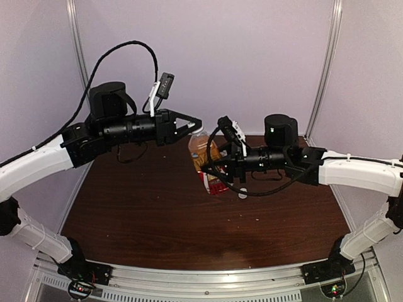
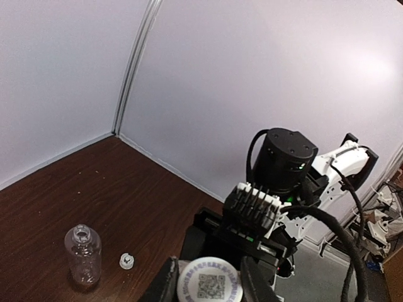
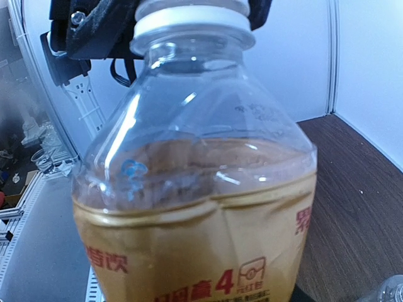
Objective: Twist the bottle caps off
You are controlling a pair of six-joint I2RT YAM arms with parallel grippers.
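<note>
The amber bottle (image 1: 204,151) with the red and white label is held above the table between both arms, and it fills the right wrist view (image 3: 195,207). My right gripper (image 1: 211,167) is shut on its body; its fingers show in front of the bottle in the top external view. My left gripper (image 1: 196,128) is shut on the bottle's white cap (image 2: 210,283), which carries a QR code and also shows in the right wrist view (image 3: 189,19). The clear bottle (image 2: 83,251) stands upright on the table with its neck open. Its small white cap (image 2: 126,260) lies loose beside it.
The dark wooden table (image 1: 145,201) is walled by white panels at the back and sides. The loose cap (image 1: 242,195) lies under the right arm. A corner of the clear bottle (image 3: 389,290) shows low in the right wrist view.
</note>
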